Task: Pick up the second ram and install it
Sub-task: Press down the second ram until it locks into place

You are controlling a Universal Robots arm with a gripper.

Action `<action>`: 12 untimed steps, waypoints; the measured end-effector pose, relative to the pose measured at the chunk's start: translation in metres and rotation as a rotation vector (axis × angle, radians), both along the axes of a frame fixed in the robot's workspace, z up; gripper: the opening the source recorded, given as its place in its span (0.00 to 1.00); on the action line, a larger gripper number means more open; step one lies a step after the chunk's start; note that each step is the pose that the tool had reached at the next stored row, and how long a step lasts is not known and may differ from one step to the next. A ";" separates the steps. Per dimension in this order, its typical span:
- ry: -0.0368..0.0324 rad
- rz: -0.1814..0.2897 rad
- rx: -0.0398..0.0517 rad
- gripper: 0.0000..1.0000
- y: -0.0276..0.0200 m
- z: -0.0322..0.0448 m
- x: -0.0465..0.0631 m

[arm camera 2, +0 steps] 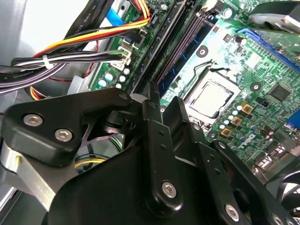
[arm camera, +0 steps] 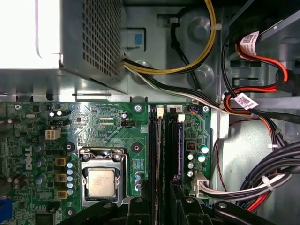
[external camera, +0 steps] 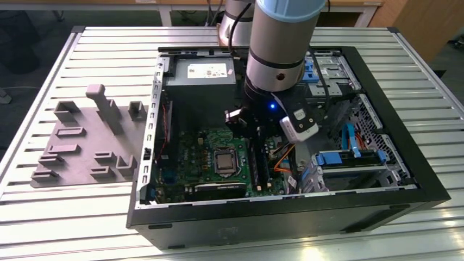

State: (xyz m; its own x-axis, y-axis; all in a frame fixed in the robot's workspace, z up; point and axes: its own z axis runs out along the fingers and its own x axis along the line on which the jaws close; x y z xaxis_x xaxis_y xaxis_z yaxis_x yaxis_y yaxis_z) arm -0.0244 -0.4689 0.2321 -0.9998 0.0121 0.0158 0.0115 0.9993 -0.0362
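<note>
We see the arm reaching down into the open computer case (external camera: pixel 406 179), its gripper (external camera: pixel 250 133) low over the motherboard (external camera: pixel 195 157), at about 3 o'clock from the processor socket (external camera: pixel 226 162). In the second wrist view the gripper's fingers (arm camera 2: pixel 157 122) stand narrow, close together above the black slots (arm camera 2: pixel 173 56). In the first wrist view the second ram (arm camera: pixel 158 154) lies along one slot, edge-on; we cannot tell whether the fingers grip it or whether it is fully seated. The grey holder blocks (external camera: pixel 83 141) sit on the table at 9 o'clock from the case.
</note>
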 end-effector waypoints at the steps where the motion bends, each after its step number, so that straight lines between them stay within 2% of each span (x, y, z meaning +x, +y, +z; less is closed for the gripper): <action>1: 0.0000 0.000 -0.0001 0.31 0.0000 -0.0007 0.000; 12: 0.0001 0.000 -0.0003 0.31 0.0000 -0.0077 0.000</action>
